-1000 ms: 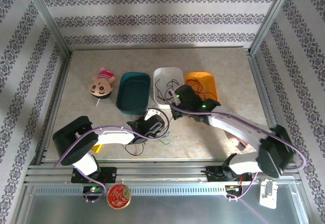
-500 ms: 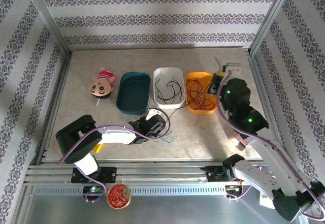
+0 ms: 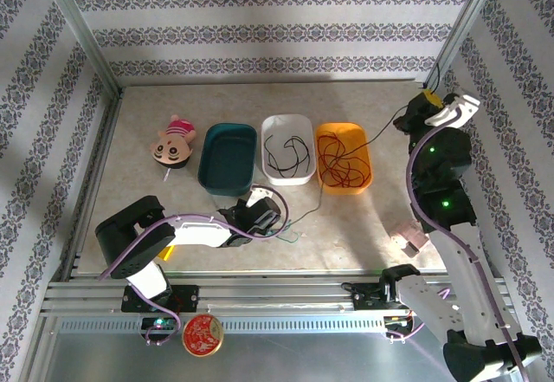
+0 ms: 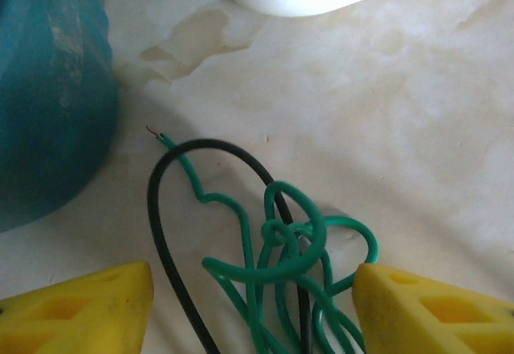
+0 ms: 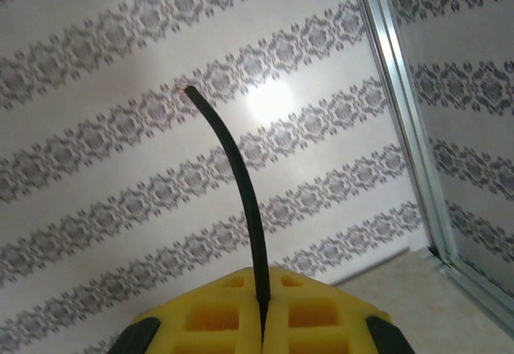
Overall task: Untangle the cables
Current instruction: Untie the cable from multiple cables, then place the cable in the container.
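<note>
Swung out from the trays to the far right corner, the right gripper (image 3: 426, 103) is clamped on the tip of a black cable (image 5: 241, 185), apparently to draw that strand taut and slide it out of the knot. It trails back over the orange tray (image 3: 346, 126), where a red cable (image 3: 333, 161) lies coiled, to the table beside the teal tray (image 3: 212, 132), where it threads through a knotted green cable (image 4: 281, 242). The left gripper (image 4: 253, 282) has spread its jaws wide either side of that knot, pinching nothing, probably so the black strand can run free.
</note>
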